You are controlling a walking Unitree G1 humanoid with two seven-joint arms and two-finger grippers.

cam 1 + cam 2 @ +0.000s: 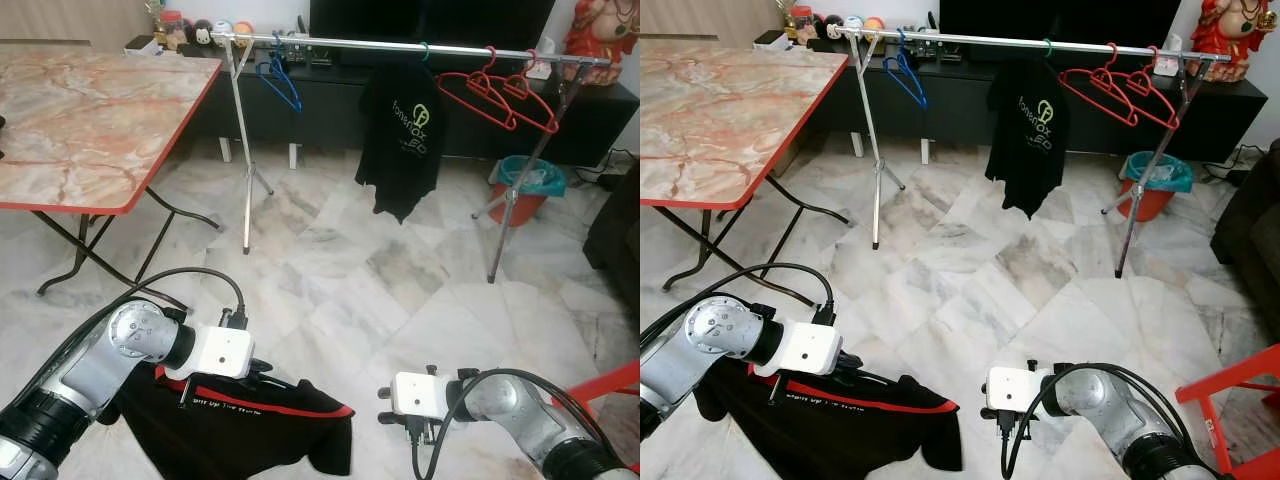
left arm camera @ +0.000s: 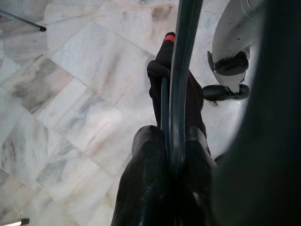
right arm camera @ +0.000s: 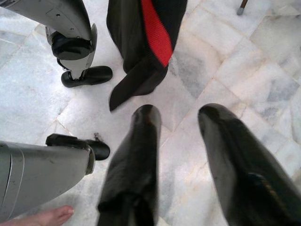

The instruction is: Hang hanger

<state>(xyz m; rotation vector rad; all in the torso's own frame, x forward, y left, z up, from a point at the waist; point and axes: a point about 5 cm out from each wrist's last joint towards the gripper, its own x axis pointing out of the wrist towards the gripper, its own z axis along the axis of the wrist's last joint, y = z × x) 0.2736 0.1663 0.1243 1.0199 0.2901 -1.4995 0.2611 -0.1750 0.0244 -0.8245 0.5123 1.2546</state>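
My left gripper (image 2: 172, 155) is low at the left, shut on the thin dark bar of a hanger (image 2: 181, 70). A black garment with a red stripe (image 1: 250, 420) hangs from that hanger, just above the floor. My right gripper (image 3: 181, 141) is open over the bare marble floor at the lower right, with nothing between its fingers (image 3: 134, 160). Across the back of the room stands a silver clothes rail (image 1: 400, 45). It carries a blue hanger (image 1: 280, 80), a black T-shirt (image 1: 402, 140) and two red hangers (image 1: 500, 95).
A marble-topped folding table (image 1: 90, 130) stands at the left. Under the rail's right end sits a teal-lined orange bin (image 1: 528, 185). A red frame (image 1: 610, 385) is at the right edge. A person's bare toes (image 3: 47, 217) are near my feet (image 3: 87, 75).
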